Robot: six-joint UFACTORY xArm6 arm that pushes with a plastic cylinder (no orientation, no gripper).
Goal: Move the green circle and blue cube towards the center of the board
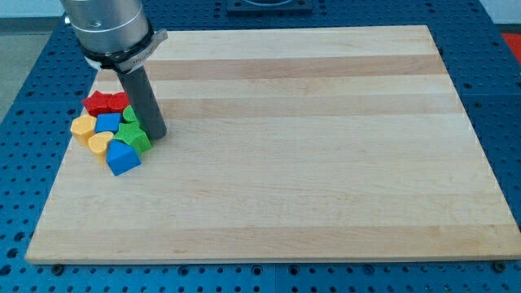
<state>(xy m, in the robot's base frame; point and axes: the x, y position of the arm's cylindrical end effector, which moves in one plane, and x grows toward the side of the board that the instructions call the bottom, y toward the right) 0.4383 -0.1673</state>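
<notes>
Several blocks sit clustered at the view's left on the wooden board (309,163). A blue triangle (123,157) is at the cluster's bottom. A green block (134,136) lies just above it, and another green piece (129,114), partly hidden by the rod, could be the green circle; its shape is unclear. My tip (156,133) rests on the board at the cluster's right edge, touching or almost touching the green blocks.
A red block (107,102) lies at the cluster's top. A yellow-orange block (82,126) is at its left, the blue cube (107,123) in its middle, and a yellow heart-like block (99,144) is left of the blue triangle.
</notes>
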